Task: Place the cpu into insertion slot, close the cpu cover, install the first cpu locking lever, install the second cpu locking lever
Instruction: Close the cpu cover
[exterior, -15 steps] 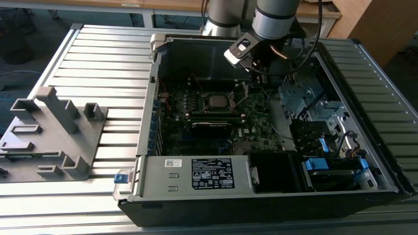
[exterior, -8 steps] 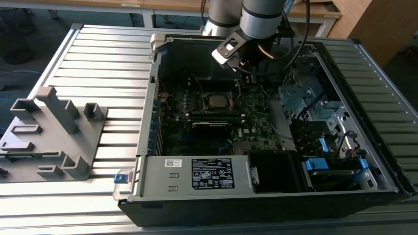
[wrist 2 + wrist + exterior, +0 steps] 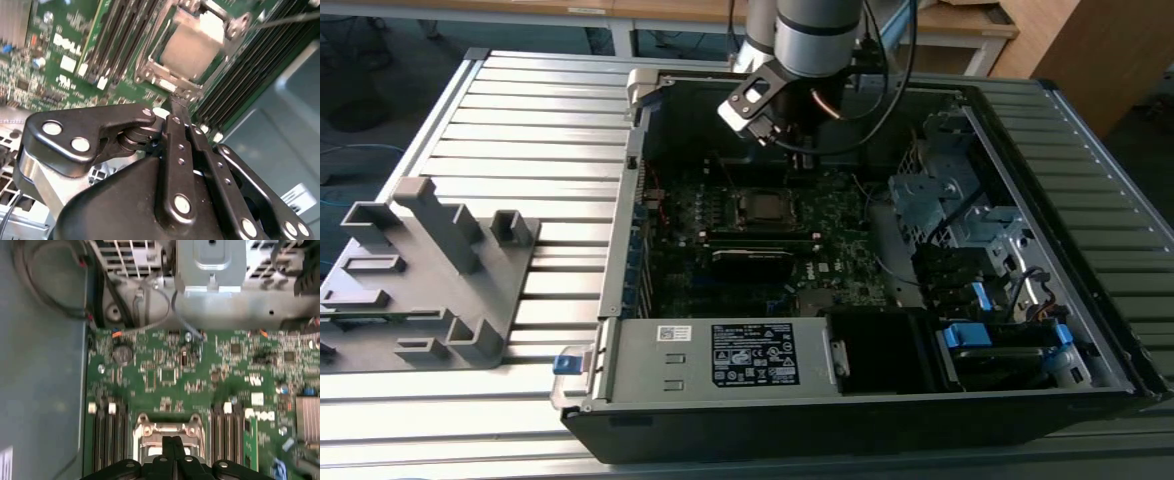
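Observation:
The cpu, a dull silvery square, lies in the socket on the green motherboard. The cpu cover, a thin metal frame, appears to lie down around it. My gripper is shut with its black fingertips pressed together, hovering just off the socket's edge and holding nothing that I can see. A thin locking lever rod sticks out past the socket's far corner. In the first wrist view the gripper sits right at the cover. In the exterior view the gripper hangs above the socket.
The motherboard lies inside an open computer case on a slatted table. Black memory slots flank the socket. A drive cage with blue tabs and cables stand at the exterior view's right. A grey fixture sits at the left.

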### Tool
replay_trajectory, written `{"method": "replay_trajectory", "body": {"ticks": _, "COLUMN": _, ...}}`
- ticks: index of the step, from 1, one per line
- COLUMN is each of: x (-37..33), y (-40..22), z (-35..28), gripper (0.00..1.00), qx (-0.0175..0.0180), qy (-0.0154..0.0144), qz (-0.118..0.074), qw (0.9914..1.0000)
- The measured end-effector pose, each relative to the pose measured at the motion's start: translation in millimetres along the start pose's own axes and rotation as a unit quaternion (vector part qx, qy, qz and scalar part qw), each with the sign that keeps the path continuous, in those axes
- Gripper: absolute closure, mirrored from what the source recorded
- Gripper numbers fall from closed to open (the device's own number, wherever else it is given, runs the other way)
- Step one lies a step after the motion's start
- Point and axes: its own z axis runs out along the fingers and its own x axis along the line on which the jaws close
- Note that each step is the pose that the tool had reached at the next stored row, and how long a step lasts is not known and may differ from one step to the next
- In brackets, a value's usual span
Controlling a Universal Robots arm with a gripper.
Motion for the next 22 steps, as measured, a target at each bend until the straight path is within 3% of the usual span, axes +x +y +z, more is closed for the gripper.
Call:
{"method": "replay_trajectory", "body": {"ticks": 1, "x": 0.0, "y": -2.6, "z": -0.1, "gripper": 0.89, "qx": -0.0004, "qy": 0.0, "qz": 0.0, "qw": 1.0}}
{"method": "replay_trajectory", "body": {"ticks": 6, "x": 0.0, "y": -3.0, "z": -0.1, "gripper": 0.89, "qx": -0.0004, "qy": 0.0, "qz": 0.0, "qw": 1.0}}
{"method": "replay_trajectory", "body": {"ticks": 8, "x": -0.1, "y": -3.0, "z": 0.4, "gripper": 0.89, "qx": 0.0067, "qy": 0.0001, "qz": 0.0, "qw": 0.99998}}
{"method": "replay_trajectory", "body": {"ticks": 11, "x": -0.1, "y": -3.1, "z": 1.5, "gripper": 0.89, "qx": 0.024, "qy": -0.0002, "qz": 0.001, "qw": 0.99971}}
{"method": "replay_trajectory", "body": {"ticks": 12, "x": -0.1, "y": -3.1, "z": 1.7, "gripper": 0.89, "qx": 0.0277, "qy": -0.0002, "qz": 0.001, "qw": 0.99962}}
{"method": "replay_trajectory", "body": {"ticks": 17, "x": -0.1, "y": -3.2, "z": 1.8, "gripper": 0.89, "qx": 0.0278, "qy": -0.0003, "qz": 0.0, "qw": 0.99961}}
{"method": "replay_trajectory", "body": {"ticks": 22, "x": -0.1, "y": -3.8, "z": 3.6, "gripper": 0.89, "qx": 0.0285, "qy": 0.001, "qz": -0.036, "qw": 0.99896}}
